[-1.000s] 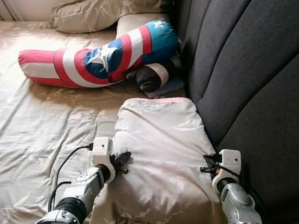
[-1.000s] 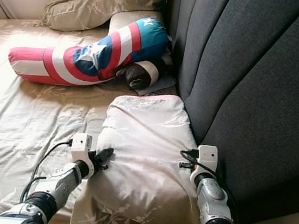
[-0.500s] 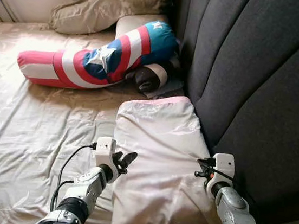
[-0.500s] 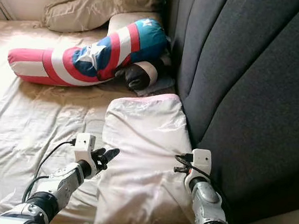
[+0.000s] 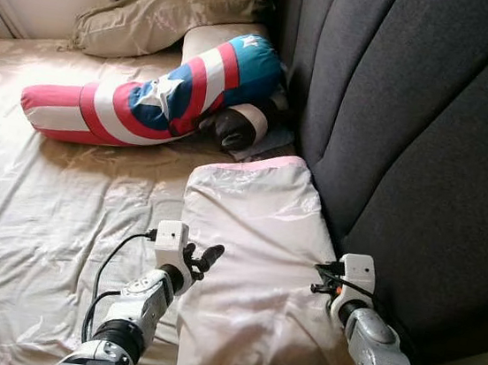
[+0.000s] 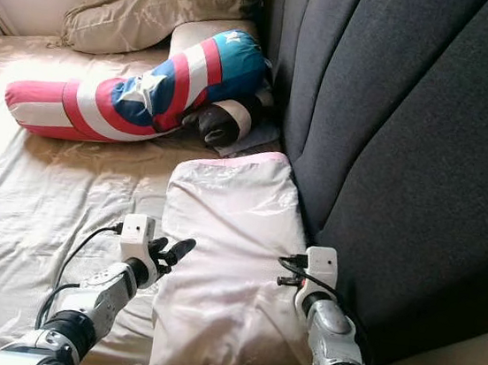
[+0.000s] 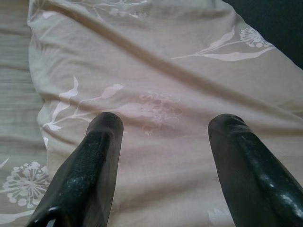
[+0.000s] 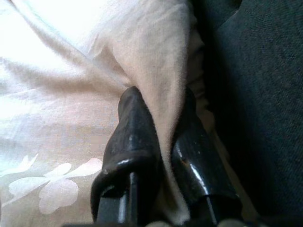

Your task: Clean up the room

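1. Bed [image 5: 38, 193] carries a beige floral sheet. Dark grey padded headboard [image 5: 412, 123] stands just beyond the right hand. A pale wall with curtain folds lies at the far end, well past both hands.
2. Pale floral pillow [image 5: 256, 264] lies on the bed between the two hands, its far pink-trimmed edge facing the bolster.
3. Left hand [image 5: 202, 257]: released, fingers spread, at the pillow's near-left edge. Left wrist view shows the two black fingers [image 7: 90, 165] well apart over the pillow fabric, gripping nothing.
4. Right hand [image 8: 156, 142]: clenched on a fold of the pillow's edge beside the headboard. Eye views show just its white wrist block [image 5: 356, 272]; the right wrist view shows the fabric pinched between the two fingers.
5. Ahead of the left hand, well apart from it: a long red, white and blue star-patterned bolster [image 5: 147, 99], with a dark rolled item [image 5: 237, 126] touching its headboard end.
6. Farther still: an olive pillow [image 5: 172, 9] against the curtains.
7. Black cable [image 5: 114, 260] loops from the left wrist.
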Controlling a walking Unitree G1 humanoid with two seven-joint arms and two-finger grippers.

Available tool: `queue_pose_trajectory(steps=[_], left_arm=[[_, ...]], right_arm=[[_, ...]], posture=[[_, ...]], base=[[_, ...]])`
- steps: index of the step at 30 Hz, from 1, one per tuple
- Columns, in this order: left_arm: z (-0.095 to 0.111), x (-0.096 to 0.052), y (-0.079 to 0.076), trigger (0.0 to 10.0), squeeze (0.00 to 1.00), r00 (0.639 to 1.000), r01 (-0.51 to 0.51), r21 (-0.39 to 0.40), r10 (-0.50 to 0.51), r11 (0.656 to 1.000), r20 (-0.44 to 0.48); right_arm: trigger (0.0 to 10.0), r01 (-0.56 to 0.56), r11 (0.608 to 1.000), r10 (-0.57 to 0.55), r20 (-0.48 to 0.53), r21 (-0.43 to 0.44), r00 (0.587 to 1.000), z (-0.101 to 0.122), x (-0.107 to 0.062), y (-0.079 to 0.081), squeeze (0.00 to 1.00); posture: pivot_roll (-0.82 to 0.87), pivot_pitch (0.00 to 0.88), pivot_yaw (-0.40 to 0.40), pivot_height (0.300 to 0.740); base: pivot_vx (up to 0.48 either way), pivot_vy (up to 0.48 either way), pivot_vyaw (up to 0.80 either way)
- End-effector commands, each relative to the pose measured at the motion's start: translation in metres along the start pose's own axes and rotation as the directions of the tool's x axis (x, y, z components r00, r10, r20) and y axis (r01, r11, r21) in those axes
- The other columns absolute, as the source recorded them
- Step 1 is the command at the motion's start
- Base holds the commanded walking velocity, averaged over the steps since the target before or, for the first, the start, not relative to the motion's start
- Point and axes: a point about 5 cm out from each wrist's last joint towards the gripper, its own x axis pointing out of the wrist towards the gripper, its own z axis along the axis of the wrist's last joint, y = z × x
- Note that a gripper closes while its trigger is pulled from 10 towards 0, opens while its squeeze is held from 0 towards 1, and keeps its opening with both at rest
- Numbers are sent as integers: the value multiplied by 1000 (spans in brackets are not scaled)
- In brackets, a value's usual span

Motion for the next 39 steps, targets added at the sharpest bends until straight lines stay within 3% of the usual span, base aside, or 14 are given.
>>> queue_pose_trajectory(steps=[1,2,6,17,20,21,24,36,37,38,39], left_arm=[[1,0,2,10000,0,1000,-7,3,7,1000,1],[1,0,1,10000,0,1000,-8,2,8,1000,2],[1,1,0,10000,0,1000,-8,2,8,1000,5],[4,1,1,10000,0,1000,-15,3,15,1000,15],[4,1,0,10000,0,1000,-16,1,16,1000,18],[3,2,-1,10000,0,1000,-15,-1,15,1000,19],[4,2,-2,10000,0,1000,-13,0,13,1000,22],[9,1,3,10000,0,999,-33,7,33,999,43],[9,1,3,10000,0,998,-34,7,34,999,43],[9,1,3,10000,0,998,-34,7,34,999,43],[9,1,3,10000,0,998,-34,7,34,999,44]], right_arm=[[10000,-24,1000,24,-3,-3,1000,-2,0,4,165],[10000,-40,999,39,-49,-19,998,-11,-1,7,141],[10000,-35,999,34,-69,-19,997,-17,-2,6,106],[10000,-18,999,12,-118,-50,993,-28,-5,3,114],[10000,-8,994,-6,-126,-110,992,-31,-6,2,47],[10000,-10,986,-13,-138,-167,990,-32,-6,2,0],[10000,-29,973,-7,-157,-227,988,-35,-7,5,0],[10000,-33,962,-19,-189,-271,982,-44,-7,11,0],[10000,-34,959,-20,-187,-280,982,-43,-6,11,278],[10000,-34,959,-20,-187,-280,982,-43,-6,11,278],[10000,-35,957,-20,-186,-288,982,-42,-6,11,659]], posture=[[-11,115,13,740],[-9,115,12,740],[-6,114,13,740],[-6,114,16,740],[-5,117,17,740],[-5,117,17,740],[0,124,20,740],[27,136,36,740],[27,136,38,740],[27,136,38,740],[27,136,38,740]], base=[[0,0,0],[0,0,0],[0,0,0],[0,0,0],[0,0,0],[0,0,0],[0,0,0],[0,0,0],[0,0,0],[0,0,0],[0,0,0]])
